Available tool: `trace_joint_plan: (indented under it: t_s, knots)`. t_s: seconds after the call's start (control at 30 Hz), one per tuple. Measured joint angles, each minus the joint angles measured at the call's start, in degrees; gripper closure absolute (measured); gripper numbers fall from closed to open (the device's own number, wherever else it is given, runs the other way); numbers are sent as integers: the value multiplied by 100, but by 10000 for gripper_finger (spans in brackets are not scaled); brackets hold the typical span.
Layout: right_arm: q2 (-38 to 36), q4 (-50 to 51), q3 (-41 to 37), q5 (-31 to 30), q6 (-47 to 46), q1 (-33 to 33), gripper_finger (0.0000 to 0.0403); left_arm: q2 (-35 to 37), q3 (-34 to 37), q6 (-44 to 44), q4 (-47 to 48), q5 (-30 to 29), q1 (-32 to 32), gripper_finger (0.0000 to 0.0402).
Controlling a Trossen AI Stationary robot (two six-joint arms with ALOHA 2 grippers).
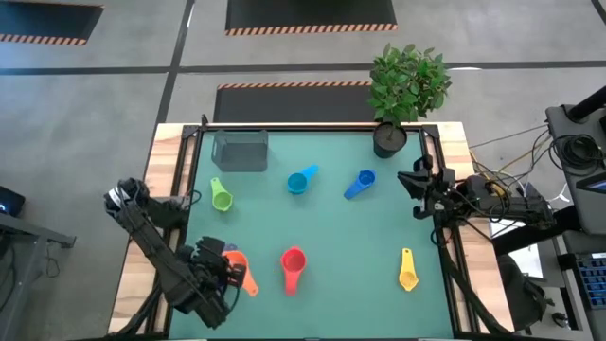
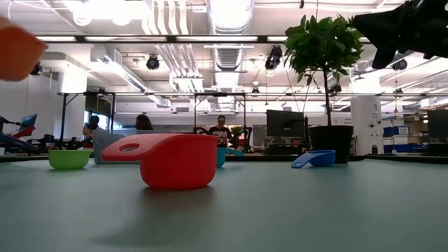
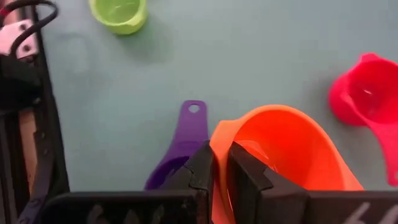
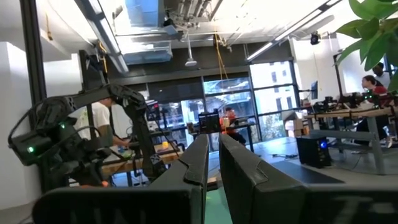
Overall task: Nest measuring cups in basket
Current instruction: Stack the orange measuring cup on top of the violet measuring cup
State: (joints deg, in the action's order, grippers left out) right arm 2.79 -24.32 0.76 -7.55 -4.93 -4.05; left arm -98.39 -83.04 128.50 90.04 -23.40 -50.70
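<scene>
Left gripper (image 3: 221, 177) is pinched on the orange cup's (image 3: 286, 149) rim, lifted; purple cup (image 3: 183, 146) just beneath, basket (image 1: 240, 150) well ahead, so lower it into the purple cup

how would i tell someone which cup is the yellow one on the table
Start at the potted plant at the table's far right corner and come straight down that right side toward the near edge. The yellow cup lies there alone, well right of the red cup, its handle pointing toward the plant.
</scene>
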Motion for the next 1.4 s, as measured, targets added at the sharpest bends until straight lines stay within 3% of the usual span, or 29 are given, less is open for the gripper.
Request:
trace_joint_plan:
  t_s: [0.1,0.47,1.07,1.4]
  knots:
    - [0,1,-1,-2,-42,0,374,0,293,500,-38,13,-178,389]
    - [0,-2,-1,-2,-63,0,374,0,886,506,-214,202,-588,388]
    - [0,-2,0,-2,-63,0,374,0,970,384,-265,195,-627,387]
    - [0,-2,0,-2,-63,0,374,0,973,399,-291,333,-627,348]
